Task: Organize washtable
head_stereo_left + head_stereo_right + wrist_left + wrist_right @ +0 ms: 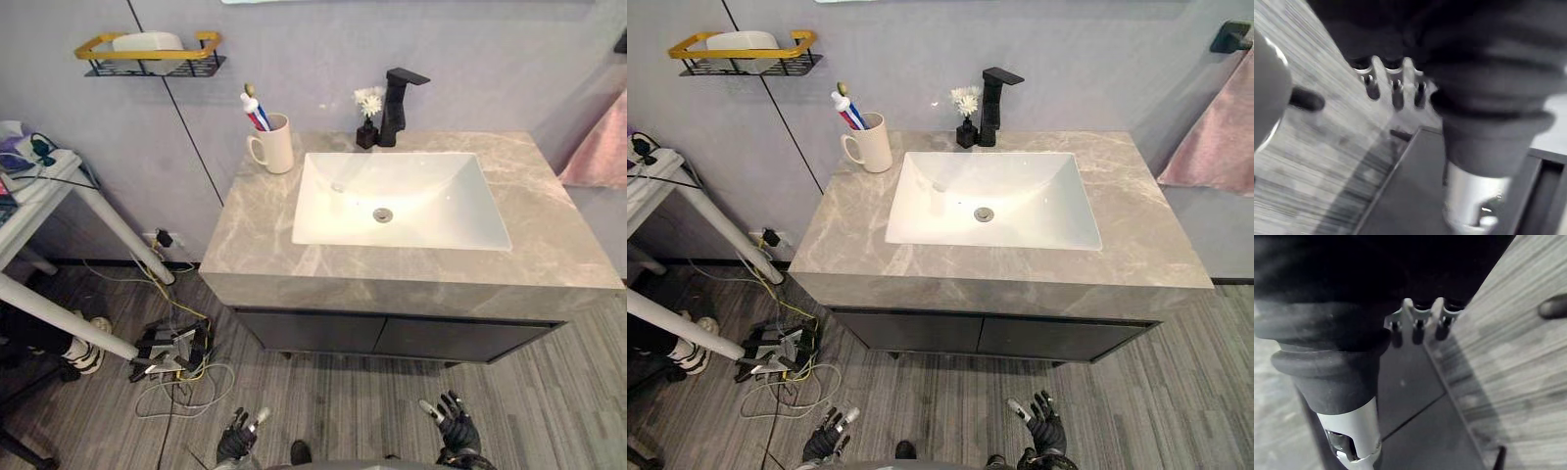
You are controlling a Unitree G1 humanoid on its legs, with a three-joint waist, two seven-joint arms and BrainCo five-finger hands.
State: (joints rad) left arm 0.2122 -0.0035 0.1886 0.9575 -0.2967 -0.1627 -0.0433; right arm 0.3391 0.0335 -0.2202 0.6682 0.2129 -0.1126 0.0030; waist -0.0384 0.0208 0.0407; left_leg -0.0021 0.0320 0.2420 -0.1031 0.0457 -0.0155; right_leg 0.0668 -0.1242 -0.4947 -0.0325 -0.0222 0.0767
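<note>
Washtable (549, 245): a grey marble top on a dark cabinet. It stands in front of both hands and above them, well out of their reach for now.
Sink (411, 186): a white basin sunk in the top, ahead of the right hand. Nothing lies in it.
Pink towel (600, 147): it hangs on the wall far ahead of the right hand and to its outer side.
Wall shelf (147, 61): black wire with a yellow rail, high and far ahead of the left hand, to its outer side. It carries a white object (147, 42).
Left hand (238, 438): low over the floor before the cabinet, with the fingers loose and spread, holding nothing.
Right hand (455, 423): at the same low height, with the fingers also relaxed and apart, and empty.
Faucet (396, 103): black, at the far edge of the sink.
Mug (275, 145): cream, upright at the far corner of the top, ahead of the left hand.
Small vase (367, 117): dark, with a white flower, just beside the faucet.
Toothbrush and toothpaste (253, 108): they stand inside the mug.
Progress: the top looks tidy already, because every item stands at the back. I think either the work is nearly finished or it is not yet begun; I cannot tell which.
</note>
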